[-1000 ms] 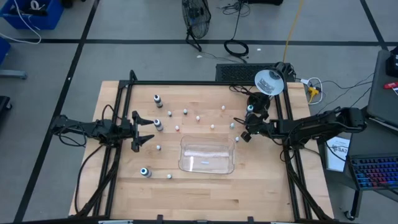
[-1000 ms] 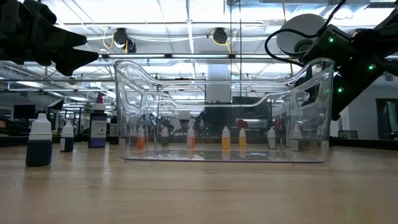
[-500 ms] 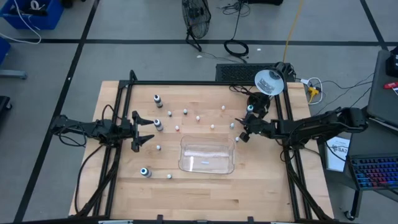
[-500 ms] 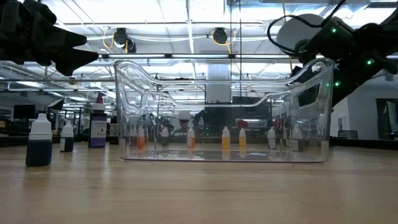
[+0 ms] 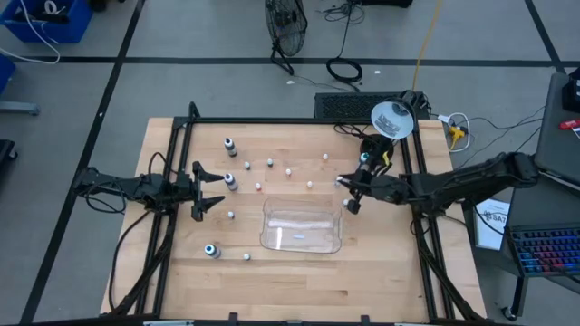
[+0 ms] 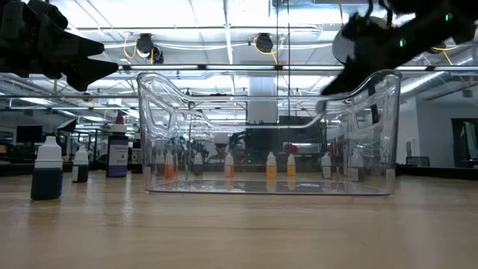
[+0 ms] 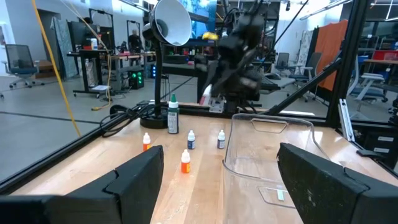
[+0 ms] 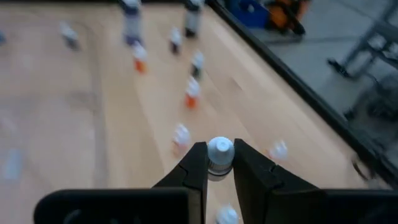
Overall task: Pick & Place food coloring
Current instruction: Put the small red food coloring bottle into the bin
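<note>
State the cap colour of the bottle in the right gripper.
White, on the small bottle; right wrist view shows it best.

A clear plastic tray (image 5: 302,226) sits near the middle of the wooden counter (image 5: 299,281), open side up (its walls look see-through in the low view (image 6: 269,134)). A white desk lamp (image 5: 391,119) stands at the counter's far right corner, beside a black keyboard (image 5: 344,107). A wire fan (image 5: 284,20) stands on the floor beyond.

Overhead ceiling lights (image 6: 224,33) are lighting everything evenly and brightly, glaring through the clear tray (image 6: 269,131). Right wrist view is blurring heavily; background bottles (image 8: 193,93) are smearing.
</note>
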`<state>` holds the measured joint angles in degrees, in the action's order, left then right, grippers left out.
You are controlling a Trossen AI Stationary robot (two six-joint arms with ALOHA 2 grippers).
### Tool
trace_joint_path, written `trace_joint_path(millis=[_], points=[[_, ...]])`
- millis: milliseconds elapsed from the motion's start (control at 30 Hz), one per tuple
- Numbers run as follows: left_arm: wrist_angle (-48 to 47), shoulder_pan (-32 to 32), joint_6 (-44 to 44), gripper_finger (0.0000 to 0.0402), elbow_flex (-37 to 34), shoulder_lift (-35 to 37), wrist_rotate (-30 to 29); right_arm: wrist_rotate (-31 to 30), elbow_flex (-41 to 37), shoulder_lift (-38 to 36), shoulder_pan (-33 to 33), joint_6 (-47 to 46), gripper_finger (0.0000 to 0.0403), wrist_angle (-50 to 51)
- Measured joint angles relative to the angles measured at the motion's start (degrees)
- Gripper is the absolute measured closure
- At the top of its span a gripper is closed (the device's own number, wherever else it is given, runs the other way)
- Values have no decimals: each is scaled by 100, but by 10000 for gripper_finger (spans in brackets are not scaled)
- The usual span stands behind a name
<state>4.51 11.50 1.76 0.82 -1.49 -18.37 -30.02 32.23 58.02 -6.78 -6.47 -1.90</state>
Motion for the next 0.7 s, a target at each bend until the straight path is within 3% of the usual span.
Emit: trace_joint_path(millis=[233,467,700], points=[[1,1,1,92,0,0,0,22,1022,565,-716,73,361,127],[1,0,1,91,0,0,0,68,2606,1866,-1212,120,361,935],[0,1,0,91,0,-1,0,934,4585,3425,-1367,121,361,1641]])
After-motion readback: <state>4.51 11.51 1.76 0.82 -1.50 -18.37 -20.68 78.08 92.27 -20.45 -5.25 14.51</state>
